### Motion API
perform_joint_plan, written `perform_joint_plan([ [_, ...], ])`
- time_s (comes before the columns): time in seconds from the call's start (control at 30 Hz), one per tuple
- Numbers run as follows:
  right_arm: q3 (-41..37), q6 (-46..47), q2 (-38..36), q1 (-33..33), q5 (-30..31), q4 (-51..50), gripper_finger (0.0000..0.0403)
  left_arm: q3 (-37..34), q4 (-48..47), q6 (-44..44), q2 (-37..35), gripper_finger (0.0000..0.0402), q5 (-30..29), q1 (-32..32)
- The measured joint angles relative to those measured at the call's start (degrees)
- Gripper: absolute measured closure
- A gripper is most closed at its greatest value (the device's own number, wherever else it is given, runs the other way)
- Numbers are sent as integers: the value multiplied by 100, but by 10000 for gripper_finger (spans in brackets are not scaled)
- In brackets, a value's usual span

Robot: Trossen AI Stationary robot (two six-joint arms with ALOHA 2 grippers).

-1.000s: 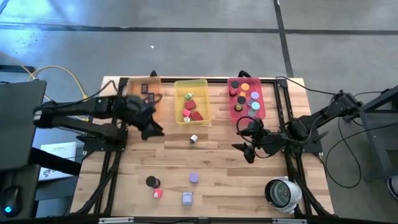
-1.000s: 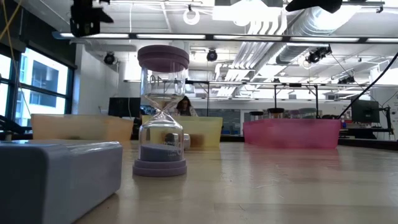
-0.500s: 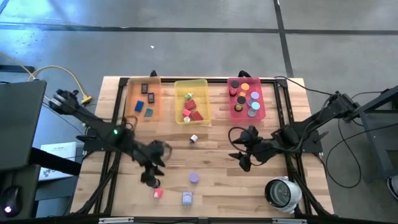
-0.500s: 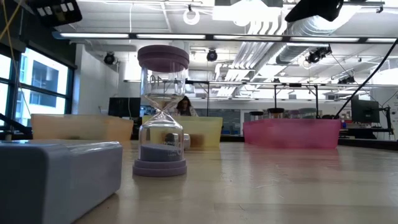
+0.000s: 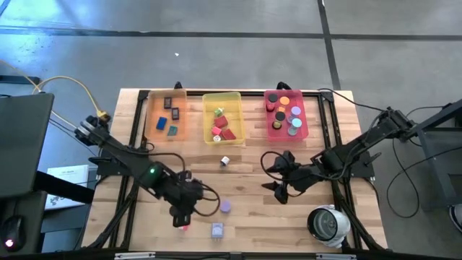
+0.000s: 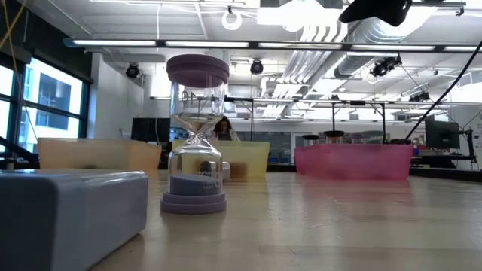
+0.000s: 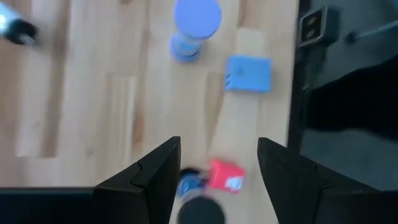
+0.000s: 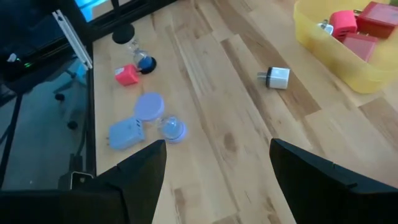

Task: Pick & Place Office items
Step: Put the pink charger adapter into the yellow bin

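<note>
Wooden table (image 5: 253,209), left gripper (image 7: 217,177) open above red cube (image 7: 225,176).

table (image 5: 253,209): pale wood planks, visible grain, smooth with a slight sheen
trays (image 5: 286,128): translucent plastic in orange, yellow and pink, glossy
hourglass (image 6: 197,135): clear glass bulbs, matt lavender plastic caps
lavender block (image 6: 68,214): smooth matt plastic
red cube (image 7: 225,176): plain plastic
round device (image 5: 327,224): glossy white-grey shell
fingers (image 8: 314,183): matt black plastic
</note>
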Motion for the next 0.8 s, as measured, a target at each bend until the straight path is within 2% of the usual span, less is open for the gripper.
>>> perform_joint_plan([
  [0.13, 0, 0, 0, 110, 0, 25, 126, 494, -709, 891, 334, 195, 20, -194],
  [0.23, 0, -2, 0, 155, 3, 40, 126, 505, -1055, 2228, 511, 195, 637, -409],
  [0.3, 0, -4, 0, 177, 20, 44, 126, 503, -1280, 2766, 673, 195, 1047, -554],
  [0.5, 0, -44, 0, 217, 29, 41, 126, 501, -1293, 2561, 1092, 195, 1682, -728],
  [0.67, 0, -46, 0, 207, 164, 41, 126, 501, -1216, 2624, 1113, 195, 1488, -766],
  [0.8, 0, -41, 0, 207, 176, 43, 126, 501, -1262, 3430, 1111, 195, 1096, -794],
])
